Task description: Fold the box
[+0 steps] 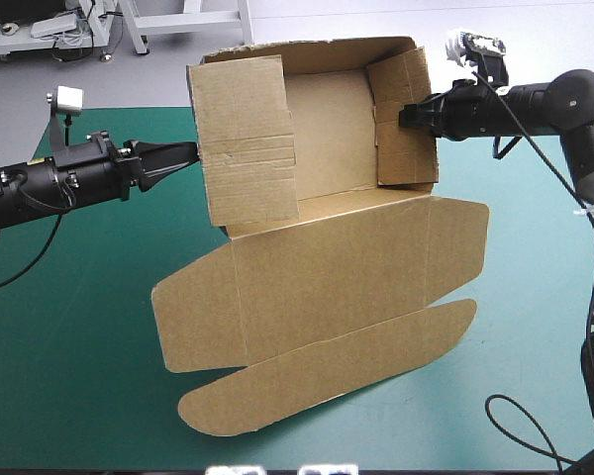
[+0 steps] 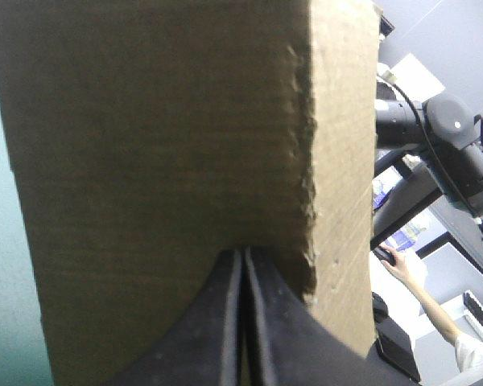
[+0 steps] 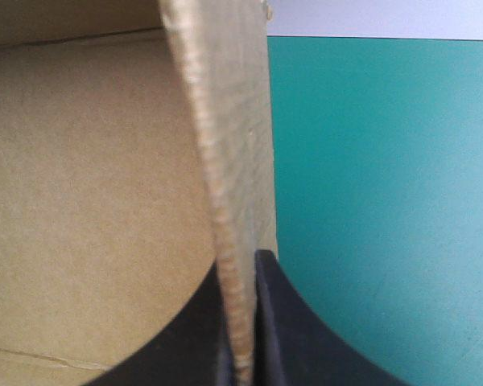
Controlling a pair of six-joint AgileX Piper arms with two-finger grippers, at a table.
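The brown box is held up in the air above the counter's teal-green cover, toward 12 o'clock with its far part running past the cover's far edge. The box is an open tray. Its walls are raised and its lid (image 1: 327, 282) hangs open above the cover, spread toward 6 o'clock and ending in a long rounded tuck flap (image 1: 327, 381).

Only the high view shows this whole layout. The left wall (image 1: 246, 139) stands at 9 o'clock of the tray, and the shorter right wall (image 1: 408, 148) stands at 3 o'clock.

The left hand (image 1: 186, 153) reaches in from 9 o'clock to the outer face of the left wall. The left wrist view alone settles its state. There the left hand (image 2: 243, 253) has its black fingers pressed together in one pointed arch, with the tip against the board's flat face (image 2: 161, 145) and nothing between the fingers.

The right hand (image 1: 408, 117) comes from 3 o'clock to the upper edge of the right wall. From above its fingers are hard to read, but the right wrist view shows the right hand (image 3: 240, 269) pinching the wall's corrugated edge (image 3: 225, 201). One finger is inside the tray and the other is on the outer side, with the teal-green cover (image 3: 386, 201) beyond.
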